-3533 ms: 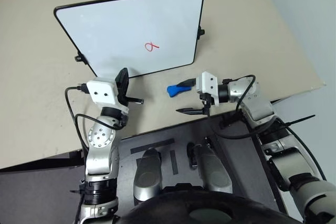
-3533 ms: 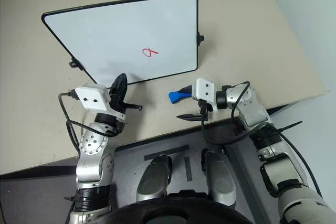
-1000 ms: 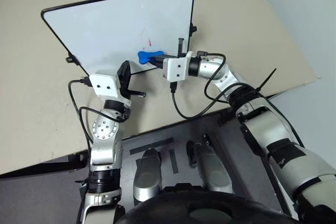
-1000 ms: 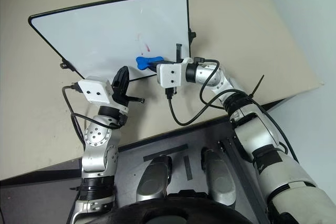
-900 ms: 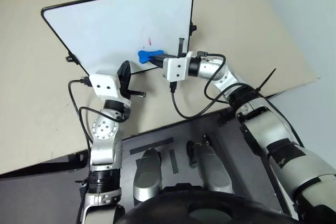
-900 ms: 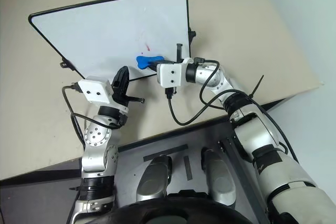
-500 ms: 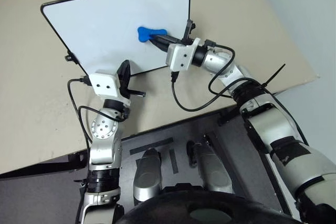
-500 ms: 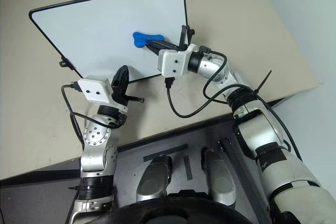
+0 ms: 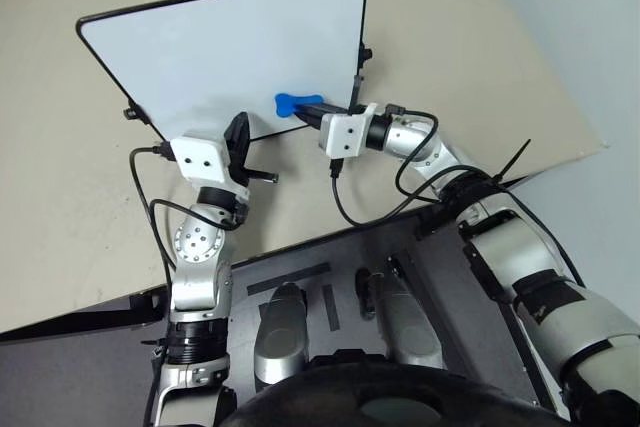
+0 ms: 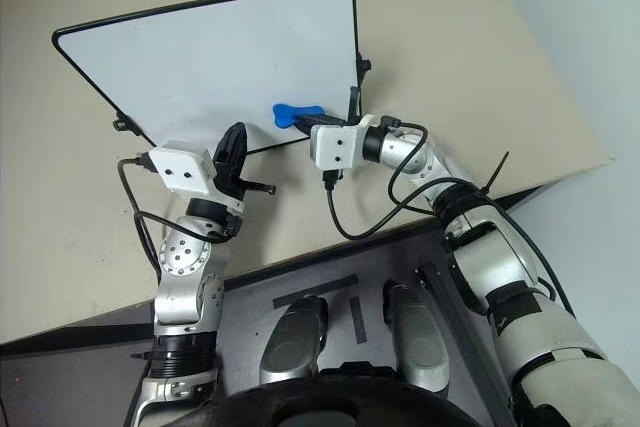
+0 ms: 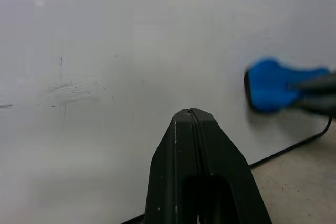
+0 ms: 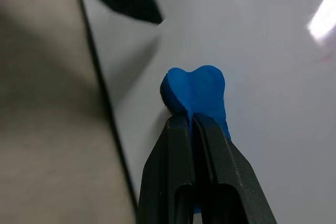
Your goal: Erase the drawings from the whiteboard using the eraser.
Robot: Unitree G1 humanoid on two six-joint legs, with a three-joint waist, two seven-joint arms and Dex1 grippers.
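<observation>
A: Beige tabletop [image 9: 470, 57], item 1: whiteboard [image 9: 200, 57], propped up at a tilt, black rim, small clips on sides. Surface reads clean in both eye views; no red mark found.

B: Drawings?

A: None visible now. Faint grey scuffs in left wrist view, can't say if marker residue.

B: Item 2?

A: Eraser [image 9: 297, 103], blue, bow-tie shape. Sits on the board near its near edge, toward the board's right side. Held by right gripper [image 10: 308, 121], fingers [image 12: 181, 166] clamped tight on its rear half, front lobe sticking out flat against the board.

B: Item 3?

A: Left gripper [image 9: 236, 140], fingers [image 11: 191, 145] pressed together, nothing in them. Parked at the near edge of the board, pointing at it, well left of the eraser.

B: Step?

A: Wiping pass, prob. near its end, judging by the clean board.

B: Next?

A: Judgement only: check board for leftover red; if any, another stroke w/ eraser kept flat and grip firm. If none, lift off and set eraser down on tabletop, clear of the rim.
</observation>
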